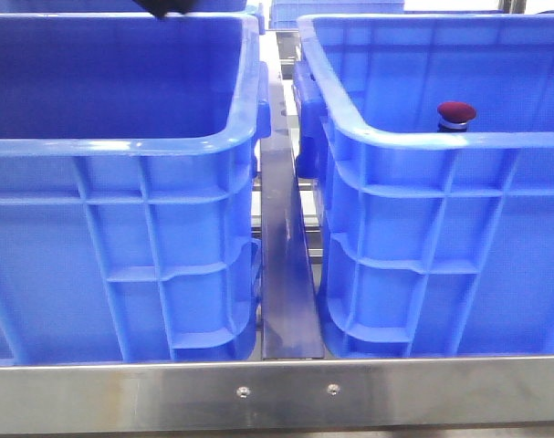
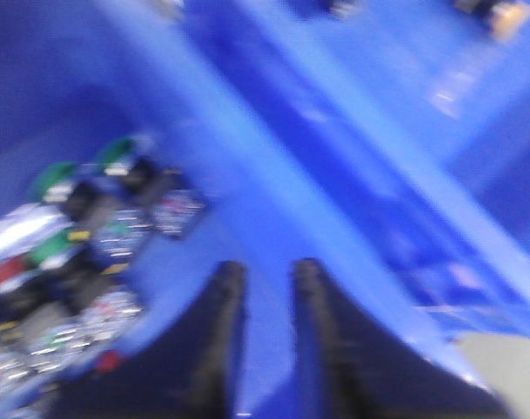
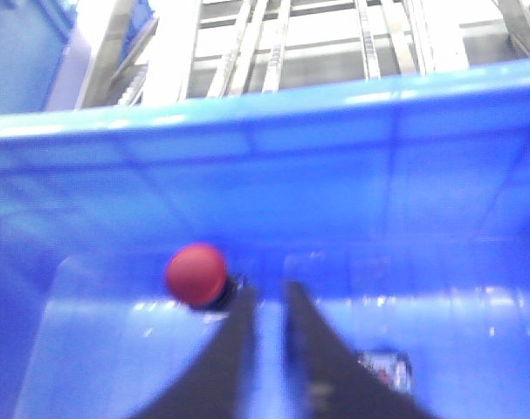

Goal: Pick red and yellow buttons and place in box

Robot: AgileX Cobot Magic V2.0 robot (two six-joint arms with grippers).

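The red button [image 1: 456, 114] shows just over the near rim of the right blue box [image 1: 441, 141]. In the right wrist view the red button [image 3: 196, 275] sits by the box's wall, just beside one fingertip and outside the jaws. My right gripper [image 3: 266, 292] is narrowly open and empty, inside that box. My left gripper [image 2: 266, 266] is narrowly open and empty over a blue box wall [image 2: 273, 175], next to a blurred pile of buttons [image 2: 72, 253]. I cannot make out a yellow-capped button.
The left blue box [image 1: 121, 146] stands beside the right one, with a metal strip [image 1: 286, 265] between them. A dark part of an arm [image 1: 162, 9] shows at the left box's far edge. A small silvery part [image 3: 385, 367] lies near my right fingers.
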